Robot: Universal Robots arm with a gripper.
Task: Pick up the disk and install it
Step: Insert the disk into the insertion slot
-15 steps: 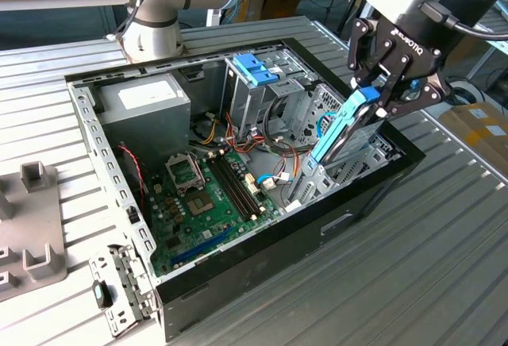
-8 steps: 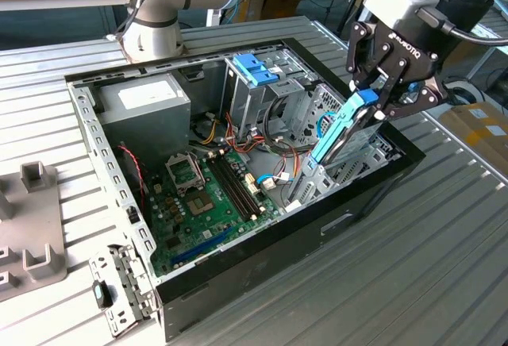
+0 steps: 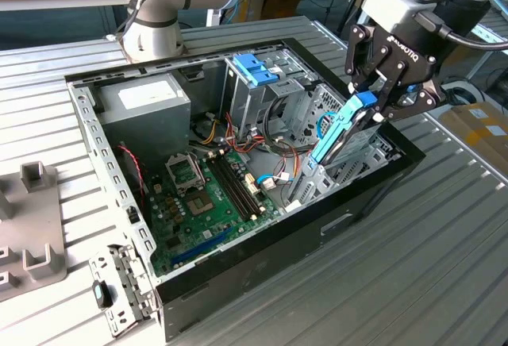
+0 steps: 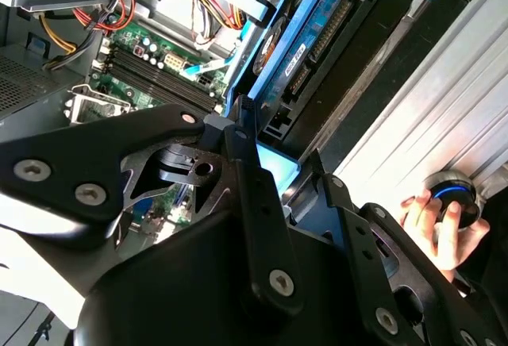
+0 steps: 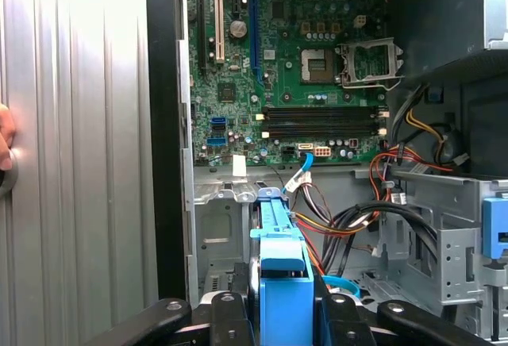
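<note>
Here we see the gripper (image 3: 370,106) clenched on the upper end of the disk (image 3: 337,133). Its long axis slants down from the jaws toward the bay (image 3: 346,173) just beneath.

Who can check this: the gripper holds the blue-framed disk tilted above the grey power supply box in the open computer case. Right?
Wrong place. The gripper holds the disk tilted over the open computer case, but at the drive bay on the exterior view's right, as that view shows. The grey power supply box sits towards the exterior view's left.
</note>
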